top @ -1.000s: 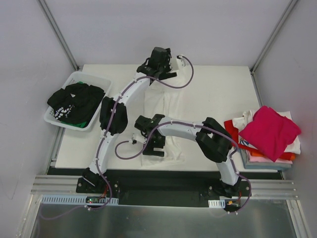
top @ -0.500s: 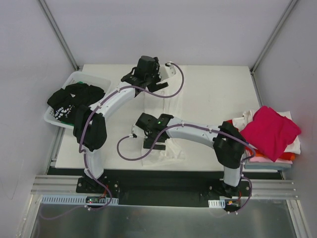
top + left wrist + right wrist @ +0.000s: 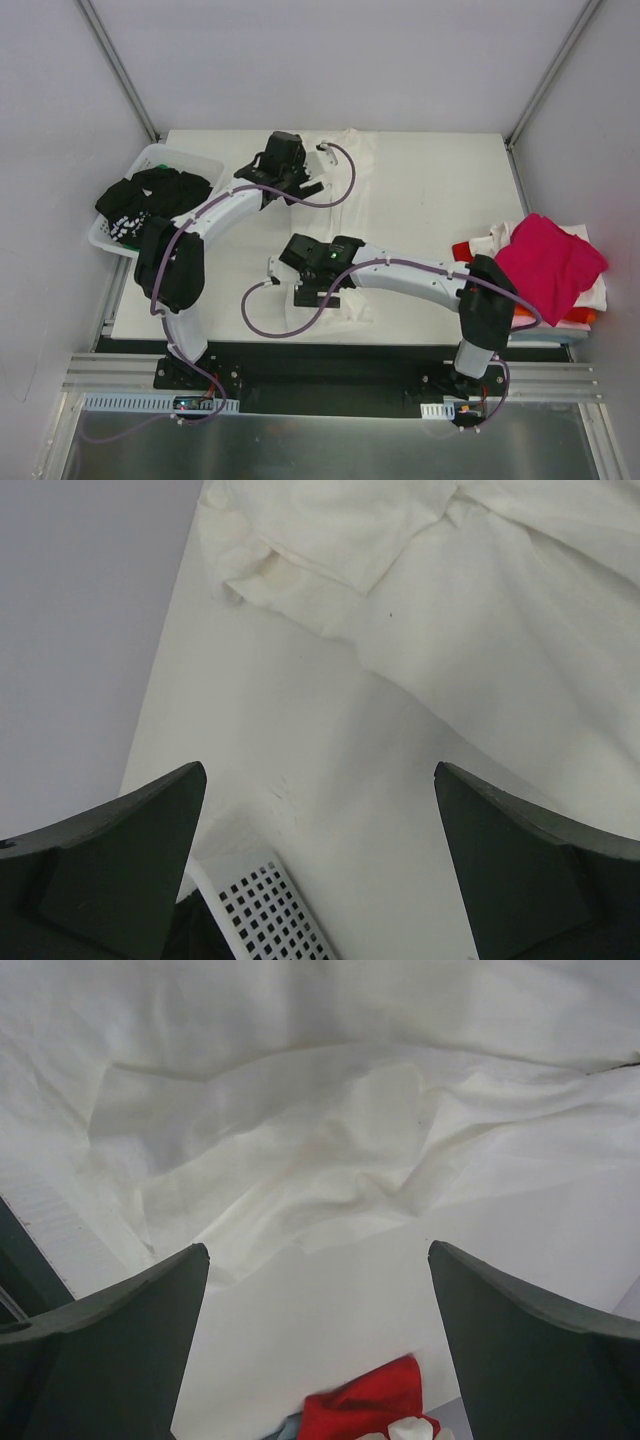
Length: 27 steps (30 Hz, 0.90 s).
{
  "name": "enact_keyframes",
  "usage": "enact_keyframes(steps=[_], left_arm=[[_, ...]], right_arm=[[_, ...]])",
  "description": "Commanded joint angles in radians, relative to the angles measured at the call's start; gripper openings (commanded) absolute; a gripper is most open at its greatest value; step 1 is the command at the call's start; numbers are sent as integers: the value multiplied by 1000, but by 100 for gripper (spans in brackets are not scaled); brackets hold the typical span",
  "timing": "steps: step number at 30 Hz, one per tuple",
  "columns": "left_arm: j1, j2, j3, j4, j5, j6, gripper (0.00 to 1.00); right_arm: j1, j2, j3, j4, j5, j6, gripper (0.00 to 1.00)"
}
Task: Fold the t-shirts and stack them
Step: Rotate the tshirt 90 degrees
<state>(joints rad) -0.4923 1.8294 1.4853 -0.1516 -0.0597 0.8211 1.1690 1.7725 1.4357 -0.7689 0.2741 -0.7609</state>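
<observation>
We swung the left claw left and raised the right claw, both wide and empty, over the white t-shirt, ready to fold.

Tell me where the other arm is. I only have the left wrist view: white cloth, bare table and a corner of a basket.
Observer: The right gripper hangs open over the near end of the white t-shirt, close to the front edge of the table.
Operator: What is in that basket?
Observer: A black t-shirt with white print fills the basket and hangs over its rim.
Operator: Is there a finished pile anywhere?
Observer: Yes, a pile sits at the table's right edge, and a magenta t-shirt lies loosely on top of it.
</observation>
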Motion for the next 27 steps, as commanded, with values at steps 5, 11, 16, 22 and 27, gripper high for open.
enact_keyframes(steps=[5,11,16,22,27], left_arm=[[35,-136,-134,30,-17,-80,99],[37,-148,-203,30,-38,-120,99],[41,-147,-260,43,-60,-126,97],[78,-151,-303,73,-67,-157,97],[87,-137,-310,80,-83,-149,97]], right_arm=[[3,-191,-115,-32,-32,-15,96],[17,-203,-158,-35,-95,-9,96],[20,-193,-207,-4,-173,-6,96],[38,-153,-241,28,-236,-11,97],[60,-102,-245,54,-265,-14,97]])
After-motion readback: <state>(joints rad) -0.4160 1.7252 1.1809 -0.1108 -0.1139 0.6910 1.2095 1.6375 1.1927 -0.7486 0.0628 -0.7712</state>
